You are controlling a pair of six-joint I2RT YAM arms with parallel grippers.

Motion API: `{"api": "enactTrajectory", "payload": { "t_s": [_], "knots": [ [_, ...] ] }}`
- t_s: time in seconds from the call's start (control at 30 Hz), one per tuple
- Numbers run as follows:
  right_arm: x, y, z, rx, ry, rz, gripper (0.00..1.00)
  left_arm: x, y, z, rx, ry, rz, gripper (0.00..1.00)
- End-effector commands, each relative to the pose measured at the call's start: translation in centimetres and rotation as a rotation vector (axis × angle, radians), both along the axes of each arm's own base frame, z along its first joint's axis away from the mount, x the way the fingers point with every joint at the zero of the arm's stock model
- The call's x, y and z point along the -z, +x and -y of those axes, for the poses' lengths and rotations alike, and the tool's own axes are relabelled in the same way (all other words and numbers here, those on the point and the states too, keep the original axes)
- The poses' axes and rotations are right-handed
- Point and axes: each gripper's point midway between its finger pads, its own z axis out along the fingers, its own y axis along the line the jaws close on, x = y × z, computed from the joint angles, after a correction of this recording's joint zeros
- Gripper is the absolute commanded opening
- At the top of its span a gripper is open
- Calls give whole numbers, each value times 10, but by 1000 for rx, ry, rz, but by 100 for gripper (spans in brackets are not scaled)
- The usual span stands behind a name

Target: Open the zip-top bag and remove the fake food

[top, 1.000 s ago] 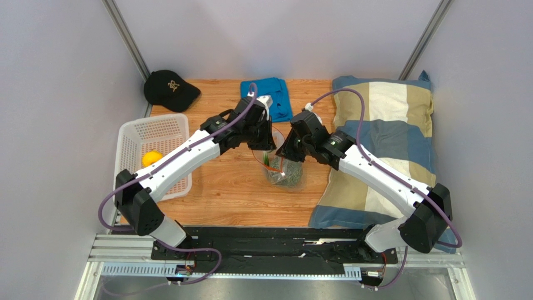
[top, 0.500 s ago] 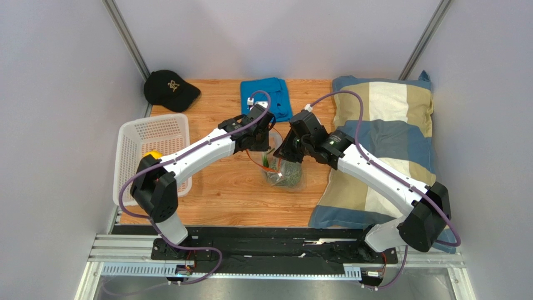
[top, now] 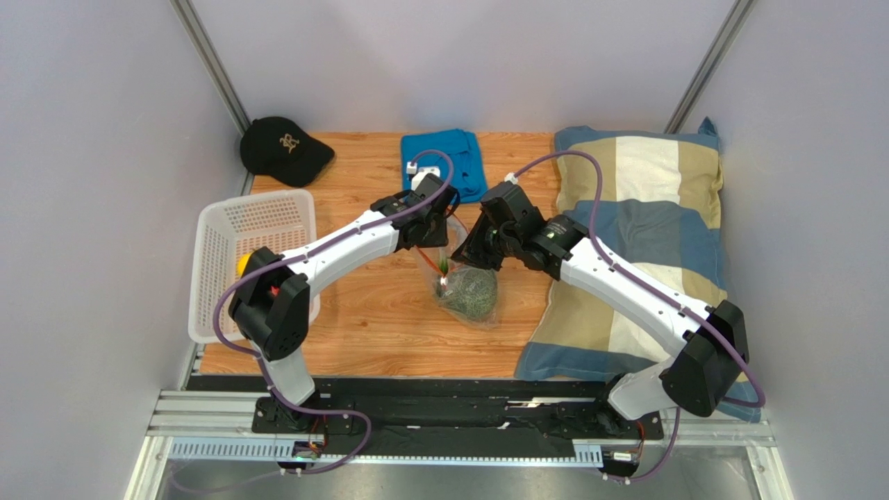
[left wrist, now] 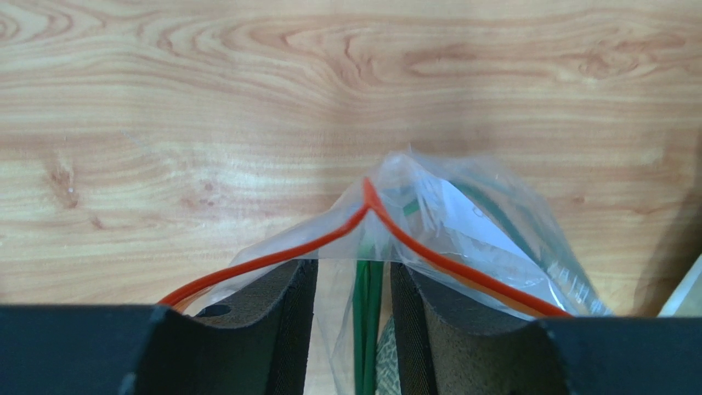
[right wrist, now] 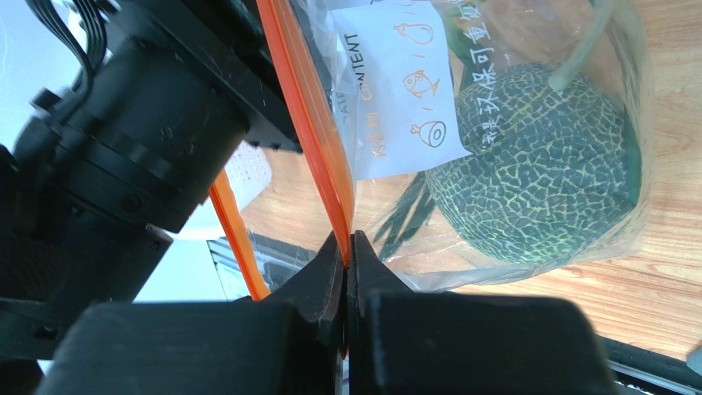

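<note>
Top view: zip-top bag (top: 466,300) seen mid-table (top: 365,323), mouth lifted between both arms; pillow (top: 637,208) close at right, bare wood left.
Left wrist: left gripper (left wrist: 353,276) spread at bag mouth; green stems (left wrist: 363,306) aligned lengthwise between fingers.
Right wrist: right gripper (right wrist: 348,247) clamped on orange zip strip (right wrist: 309,123); netted melon (right wrist: 535,189) kept inside bag.

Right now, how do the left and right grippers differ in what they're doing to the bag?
The left gripper stands open, inside the zip-top bag's mouth, straddling the green stems; the right gripper is shut, pinching the orange zip strip. The left grips nothing; the right holds the bag's edge. Only the right sits at the bag's top edge; the left reaches down inside.
</note>
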Motion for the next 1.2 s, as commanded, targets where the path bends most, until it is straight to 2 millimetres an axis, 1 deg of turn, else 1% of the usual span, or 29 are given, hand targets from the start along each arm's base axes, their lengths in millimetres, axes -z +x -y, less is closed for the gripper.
{"api": "enactTrajectory", "payload": {
  "t_s": [0.0,0.03,0.1,0.13,0.27,0.3,0.4,0.43,0.47,0.5,0.53,0.57,0.6,0.67,0.7,0.73,0.77,0.8,0.87,0.9,0.97,1.03,1.07,1.1,1.17],
  "knots": [
    [-22,-3,-8,-36,52,23,0,-11,26,5,-42,-40,112,42],
    [-21,-5,-7,-40,48,21,0,-11,30,7,-45,-60,136,40],
    [-17,-5,-1,-37,28,24,0,-7,32,12,-28,-86,146,36],
    [-17,-5,1,-36,28,22,0,-8,34,21,-1,-122,155,31],
    [-11,-2,11,-29,22,8,0,-8,32,40,51,-195,134,24],
    [-10,-1,13,-32,15,13,0,-6,32,40,49,-203,130,24],
    [-5,-2,15,-40,6,4,0,-4,34,46,47,-229,129,32],
    [-5,-4,15,-46,9,-1,0,2,35,48,47,-225,118,33],
    [-5,-4,16,-49,9,-4,0,5,36,50,48,-224,113,32],
    [-6,-3,15,-51,11,-3,0,1,39,55,70,-227,119,27],
    [-6,-4,16,-61,10,0,0,8,35,55,83,-208,81,14],
    [-8,-3,16,-63,11,6,0,8,33,55,87,-199,67,10],
    [-11,0,18,-68,11,20,0,9,29,55,106,-190,53,10],
    [-12,1,19,-91,-11,35,0,7,25,51,108,-183,58,10],
    [-11,1,18,-97,-12,30,0,12,22,48,97,-179,53,8],
    [-12,1,17,-106,-9,35,0,12,21,46,93,-182,55,7],
    [-13,1,15,-113,0,38,0,12,21,46,93,-186,56,5],
    [-13,-1,13,-126,7,31,0,12,18,49,111,-197,48,0],
    [-13,-1,12,-143,7,34,0,12,14,50,122,-204,28,0],
    [-14,-2,11,-150,6,36,0,11,9,54,143,-218,8,0],
    [-18,-1,12,-164,1,53,0,12,3,54,167,-220,-12,0],
    [-20,-1,12,-173,-5,62,0,10,-6,55,191,-224,-52,3],
    [-22,-2,12,-184,-7,70,0,4,-6,57,200,-235,-59,4],
    [-21,-3,12,-189,-4,69,0,4,-12,54,207,-223,-87,6],
    [-18,-5,11,-202,-5,60,0,-5,-17,60,240,-249,-104,7]
  ]
}}
